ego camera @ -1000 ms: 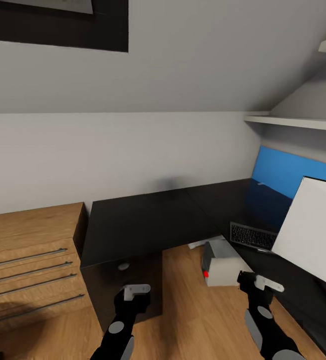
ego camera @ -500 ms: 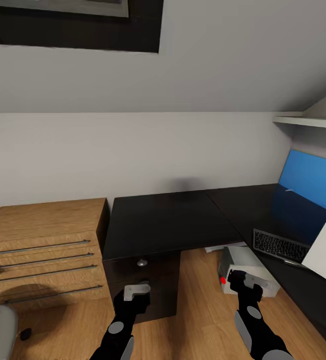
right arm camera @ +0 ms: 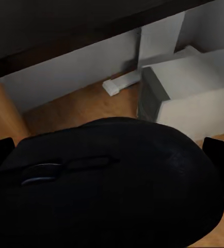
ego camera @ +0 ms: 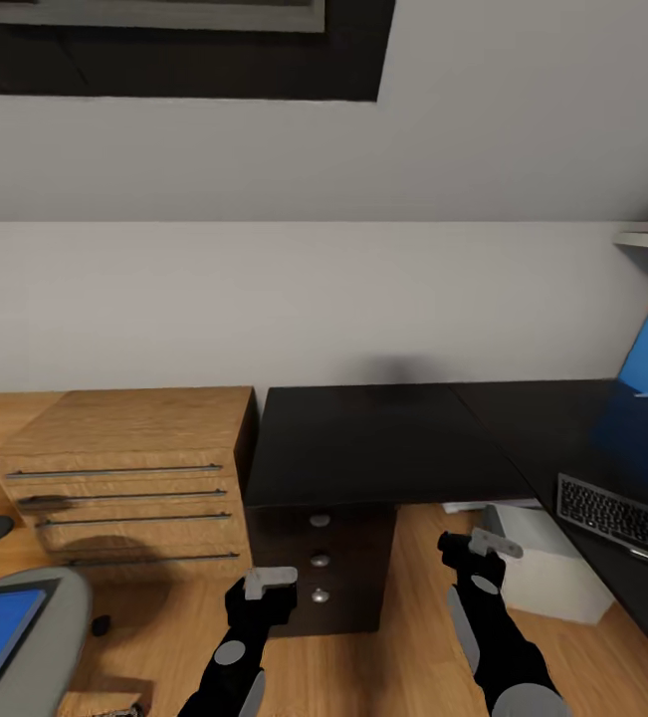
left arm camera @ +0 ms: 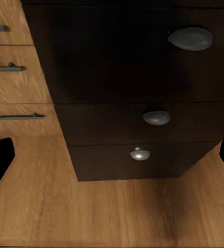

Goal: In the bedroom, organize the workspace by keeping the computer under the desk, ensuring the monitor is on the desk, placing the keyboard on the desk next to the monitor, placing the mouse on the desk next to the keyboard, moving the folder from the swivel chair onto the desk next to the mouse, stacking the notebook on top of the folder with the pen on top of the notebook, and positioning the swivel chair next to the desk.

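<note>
Black mouse [right arm camera: 112,181] sits pinched in right claw [ego camera: 463,550] per wrist cam; head cam adds keyboard [ego camera: 617,518] on desk [ego camera: 383,443], computer [ego camera: 552,563] beneath. Left claw [ego camera: 264,588] spread, empty.

Bare desk [ego camera: 383,438] top ahead; keyboard [ego camera: 622,518] crowds its right wing, computer [ego camera: 552,558] seemingly blocks underneath

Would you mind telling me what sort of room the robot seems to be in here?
Probably a home office corner of a bedroom: a black desk with a keyboard on it, a wooden chest of drawers beside it, and a swivel chair nearby.
</note>
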